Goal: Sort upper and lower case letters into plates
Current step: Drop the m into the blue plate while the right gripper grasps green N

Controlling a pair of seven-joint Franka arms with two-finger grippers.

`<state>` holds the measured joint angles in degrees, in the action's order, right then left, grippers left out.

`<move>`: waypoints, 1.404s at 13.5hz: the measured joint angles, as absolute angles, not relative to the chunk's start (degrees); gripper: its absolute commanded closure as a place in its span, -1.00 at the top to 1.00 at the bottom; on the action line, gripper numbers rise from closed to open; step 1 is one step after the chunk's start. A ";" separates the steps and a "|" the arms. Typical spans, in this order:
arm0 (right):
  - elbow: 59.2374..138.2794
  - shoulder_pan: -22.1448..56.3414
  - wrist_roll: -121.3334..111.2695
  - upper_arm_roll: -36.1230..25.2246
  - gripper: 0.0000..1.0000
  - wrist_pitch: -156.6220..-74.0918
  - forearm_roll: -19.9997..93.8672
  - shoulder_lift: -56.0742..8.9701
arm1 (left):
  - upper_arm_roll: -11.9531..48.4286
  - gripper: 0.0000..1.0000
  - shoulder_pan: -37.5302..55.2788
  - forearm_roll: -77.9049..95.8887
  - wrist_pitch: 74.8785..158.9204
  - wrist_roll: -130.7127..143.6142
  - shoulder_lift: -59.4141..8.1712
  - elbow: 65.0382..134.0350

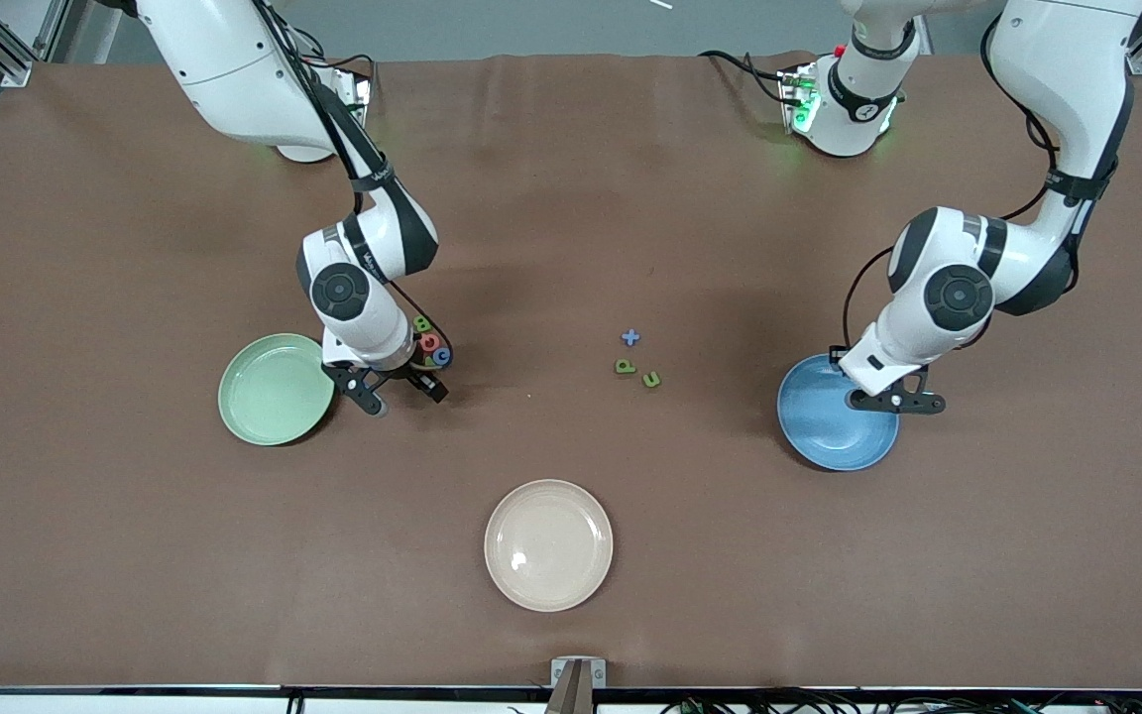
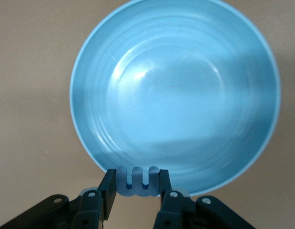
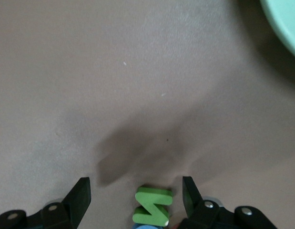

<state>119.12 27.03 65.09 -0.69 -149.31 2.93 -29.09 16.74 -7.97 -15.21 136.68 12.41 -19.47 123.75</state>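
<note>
Brown-clothed, our table shows left gripper (image 2: pixel 137 193) pinching blue m (image 2: pixel 137 182) at blue plate (image 2: pixel 90 143)'s rim, awaiting release; right gripper (image 3: pixel 136 198), spread, straddles green N (image 3: pixel 152 206), needing closure.

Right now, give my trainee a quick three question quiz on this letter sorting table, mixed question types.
1. True or false: the left tool grips a blue letter m over the blue plate.
2. What lies between the right tool's open fingers: (a) green N, (b) red O, (c) nothing?
3. Fill in: the plate nearest the front camera is ____.

Key: 1 true. 2 (a), the green N. 3 cream, the cream plate.
</note>
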 measured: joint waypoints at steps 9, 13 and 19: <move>119.35 27.40 65.13 -0.74 0.23 -149.10 2.93 -29.20 | 16.82 -0.83 -9.17 -15.98 145.51 9.90 -23.88 125.51; 119.59 28.00 66.68 -0.68 0.23 -149.00 2.93 -29.21 | 16.78 -0.80 -9.38 -17.17 145.53 9.90 -24.44 125.54; 119.46 28.84 67.60 -0.69 -0.68 -148.75 2.93 -29.13 | 16.76 -0.77 -9.53 -17.36 145.53 9.90 -25.13 125.66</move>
